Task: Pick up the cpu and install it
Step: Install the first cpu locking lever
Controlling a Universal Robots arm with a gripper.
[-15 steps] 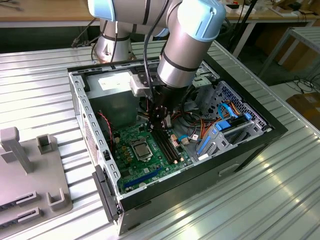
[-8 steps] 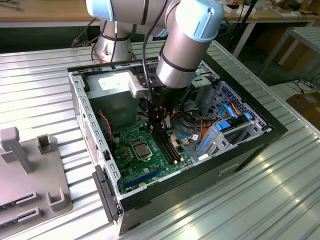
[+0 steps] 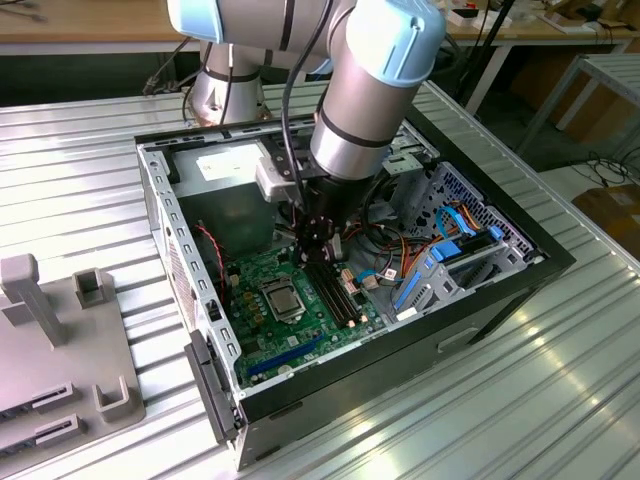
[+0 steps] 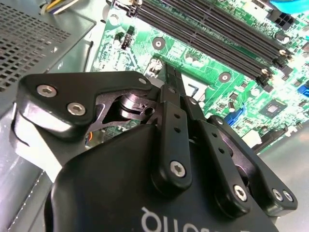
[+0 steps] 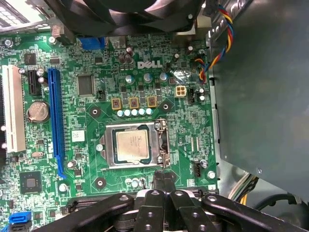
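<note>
The cpu (image 5: 132, 145) sits in the motherboard (image 5: 96, 96) socket, with the clenched, empty gripper (image 5: 163, 180) just beside it.

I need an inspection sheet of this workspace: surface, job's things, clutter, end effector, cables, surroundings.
Surface: ribbed metal table carrying an open computer case.
Job's things: cpu lies flat inside the socket frame on the green motherboard.
Clutter: grey fixture block at the exterior view's left.
End effector: end effector shut, holding nothing, above the board beside the socket.
Cables: coloured wires near the power supply.
Surroundings: wooden bench behind.
</note>
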